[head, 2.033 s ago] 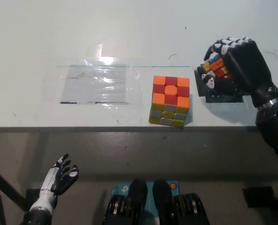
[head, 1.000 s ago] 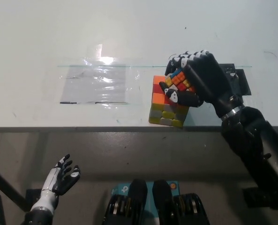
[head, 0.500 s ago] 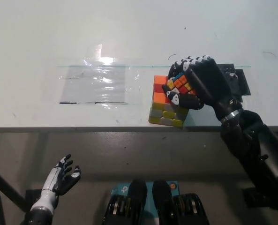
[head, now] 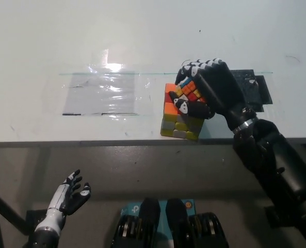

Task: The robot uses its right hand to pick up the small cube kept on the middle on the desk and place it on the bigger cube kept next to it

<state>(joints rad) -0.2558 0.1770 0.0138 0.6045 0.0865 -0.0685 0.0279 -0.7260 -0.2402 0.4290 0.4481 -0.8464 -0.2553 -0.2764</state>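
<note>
From the head view we see the right hand [head: 207, 90] clamped round the small cube [head: 190, 90], set on the bigger cube [head: 179, 116] and hiding most of its top, near the white desk [head: 142, 36] edge beside a clear plastic sheet [head: 103, 93], left hand [head: 70, 199] spread, empty, below the desk.

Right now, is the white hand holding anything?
No, the white left hand hangs open below the desk edge, holding nothing.
</note>
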